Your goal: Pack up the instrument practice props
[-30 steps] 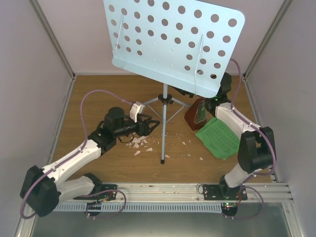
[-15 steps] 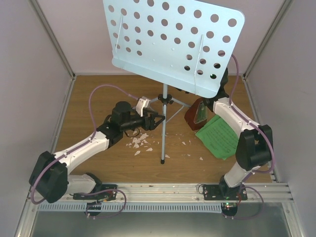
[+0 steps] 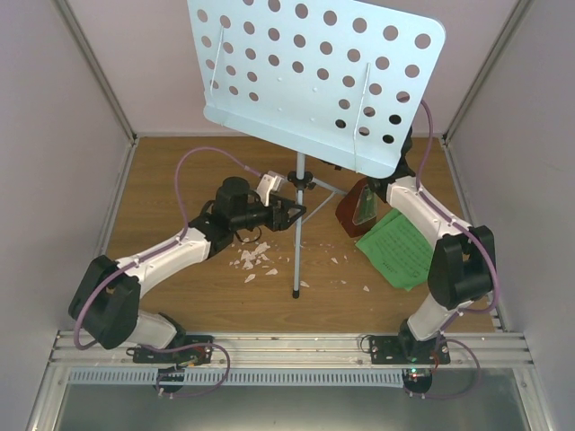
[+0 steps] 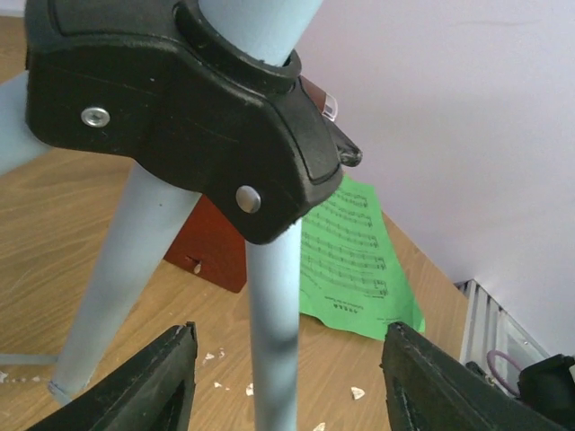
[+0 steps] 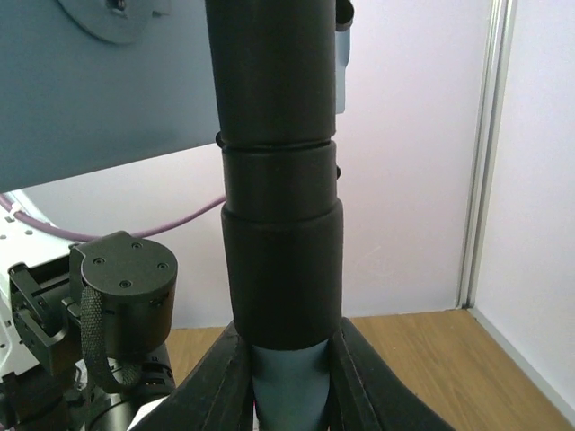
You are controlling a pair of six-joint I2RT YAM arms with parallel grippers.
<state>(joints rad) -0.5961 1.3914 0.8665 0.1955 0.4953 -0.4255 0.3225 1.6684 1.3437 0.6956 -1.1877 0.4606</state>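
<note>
Steadying, it seems, the pale blue perforated metal music stand (image 3: 314, 72), the right claw (image 5: 287, 404) clamps its grey post (image 5: 287, 373) while the left claw (image 4: 289, 359) gapes around 1 tripod leg (image 4: 274, 305).

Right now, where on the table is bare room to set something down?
The table is bare far left, between the wall and the left arm. Crowded: music stand legs and crumbs at centre, metronome and sheet music at right.

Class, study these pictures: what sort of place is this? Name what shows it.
Probably a robot test booth, not a music room: plain pale walls boxing a wooden tabletop, two robot arms bolted to a metal rail, and a music stand staged between them.
</note>
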